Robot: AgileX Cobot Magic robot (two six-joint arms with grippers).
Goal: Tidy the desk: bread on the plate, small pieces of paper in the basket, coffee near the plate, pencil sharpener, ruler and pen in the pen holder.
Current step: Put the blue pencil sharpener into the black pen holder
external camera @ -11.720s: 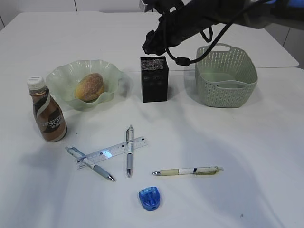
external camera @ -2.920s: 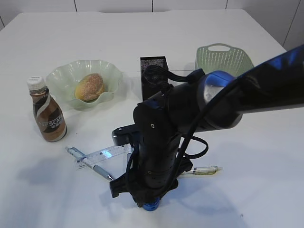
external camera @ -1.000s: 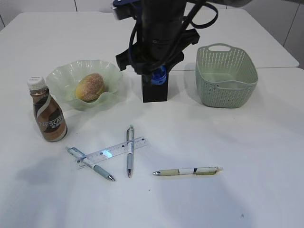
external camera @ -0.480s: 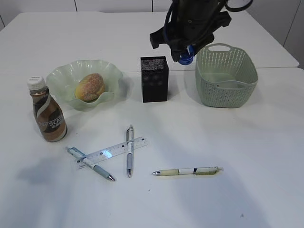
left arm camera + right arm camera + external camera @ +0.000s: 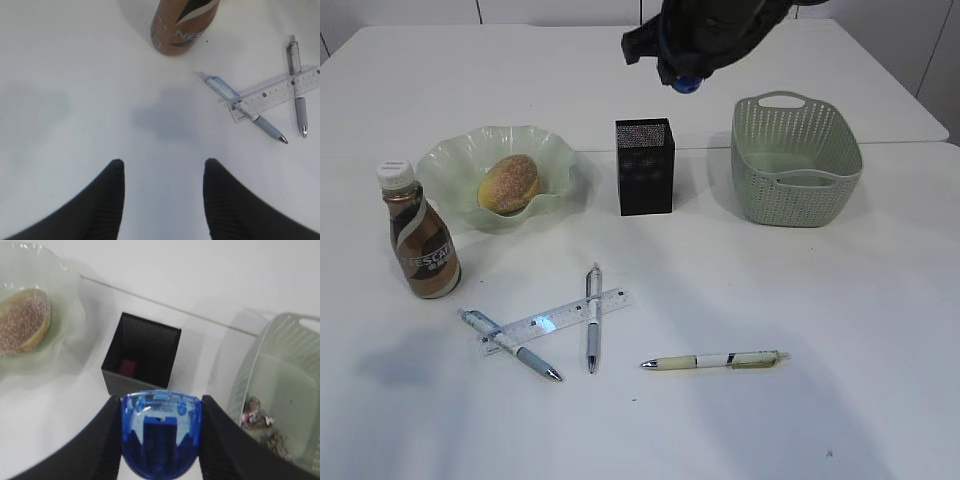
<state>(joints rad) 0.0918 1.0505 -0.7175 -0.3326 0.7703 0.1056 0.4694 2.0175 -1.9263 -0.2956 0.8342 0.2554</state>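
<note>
My right gripper (image 5: 684, 80) (image 5: 161, 432) is shut on the blue pencil sharpener (image 5: 161, 440) and hangs high in front of the black mesh pen holder (image 5: 644, 167) (image 5: 141, 357). The bread (image 5: 509, 183) lies in the wavy green plate (image 5: 445, 165), with the coffee (image 5: 420, 240) just left of it. A clear ruler (image 5: 555, 321) lies on the desk across a grey pen (image 5: 592, 318) and a blue-grey pen (image 5: 510, 345); a third pen (image 5: 715, 360) lies to the right. Small pieces of paper (image 5: 257, 415) sit in the basket (image 5: 797, 160). My left gripper (image 5: 164, 167) is open over bare desk.
A small reddish object (image 5: 129, 366) shows at the bottom of the pen holder. The left wrist view has the coffee bottle's base (image 5: 182, 25) at the top, with the ruler (image 5: 275, 95) and two pens at right. A seam crosses the desk behind the holder.
The right gripper has picked the sharpener up from the desk, swung right toward the basket, then come back left and higher. The left gripper has moved slightly.
</note>
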